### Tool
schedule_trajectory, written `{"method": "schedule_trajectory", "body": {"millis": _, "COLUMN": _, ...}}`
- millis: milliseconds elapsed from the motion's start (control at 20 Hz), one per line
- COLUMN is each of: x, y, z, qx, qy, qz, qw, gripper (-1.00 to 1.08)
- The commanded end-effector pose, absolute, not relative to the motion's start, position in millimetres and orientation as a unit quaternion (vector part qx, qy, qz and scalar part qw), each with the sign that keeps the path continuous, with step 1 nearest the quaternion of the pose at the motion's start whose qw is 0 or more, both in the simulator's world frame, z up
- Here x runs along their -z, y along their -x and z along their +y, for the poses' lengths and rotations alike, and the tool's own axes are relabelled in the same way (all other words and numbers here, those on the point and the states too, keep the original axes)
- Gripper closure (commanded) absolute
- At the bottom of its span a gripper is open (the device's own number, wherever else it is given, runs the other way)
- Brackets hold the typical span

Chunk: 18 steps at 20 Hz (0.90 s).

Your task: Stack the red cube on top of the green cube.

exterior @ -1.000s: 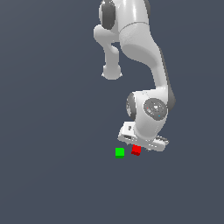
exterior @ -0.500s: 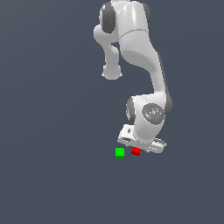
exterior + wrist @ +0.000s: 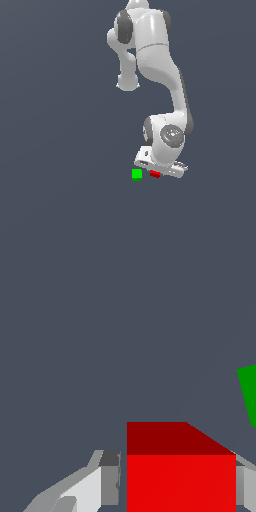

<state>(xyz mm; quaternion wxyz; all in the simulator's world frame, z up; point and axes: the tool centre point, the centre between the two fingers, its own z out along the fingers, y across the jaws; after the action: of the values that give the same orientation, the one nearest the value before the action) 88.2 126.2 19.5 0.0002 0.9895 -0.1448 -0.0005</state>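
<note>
Red fills the lower part of the wrist view: the red cube sits squarely between the fingers, one pad showing on each side of it. In the exterior view the red cube lies on the grey worktop, half hidden under the hand of the arm, and the green cube rests just beside it, toward the exterior view's left, apart from it by a narrow gap.

Closeness of the two cubes is the main hazard, as I judge it. If the fingers come down or close a little off line, the pad on the green side could nudge the green cube and spoil the target spot. A grip taken low or off centre could also let the red cube twist or slip on the lift, and too small a lift would drag it into the green cube's side instead of clearing its top.

As for the fingers, they stand spread a little wider than the red cube. One pad shows a thin dark gap beside the cube; the other is right at the cube's edge, and whether it touches I cannot tell. They look not yet clamped, so I take them as open around the cube and holding nothing.
</note>
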Motion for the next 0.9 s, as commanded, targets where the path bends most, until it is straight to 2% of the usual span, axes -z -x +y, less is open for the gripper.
{"method": "schedule_trajectory", "body": {"millis": 0, "x": -20, "y": -89, "z": 126, "qx": 0.000, "qy": -0.989, "qz": -0.145, "qw": 0.000, "gripper": 1.08}}
{"method": "schedule_trajectory", "body": {"millis": 550, "x": -21, "y": -89, "z": 126, "qx": 0.000, "qy": -0.989, "qz": -0.145, "qw": 0.000, "gripper": 1.08}}
{"method": "schedule_trajectory", "body": {"millis": 850, "x": -39, "y": -88, "z": 126, "qx": 0.000, "qy": -0.989, "qz": -0.145, "qw": 0.000, "gripper": 1.08}}
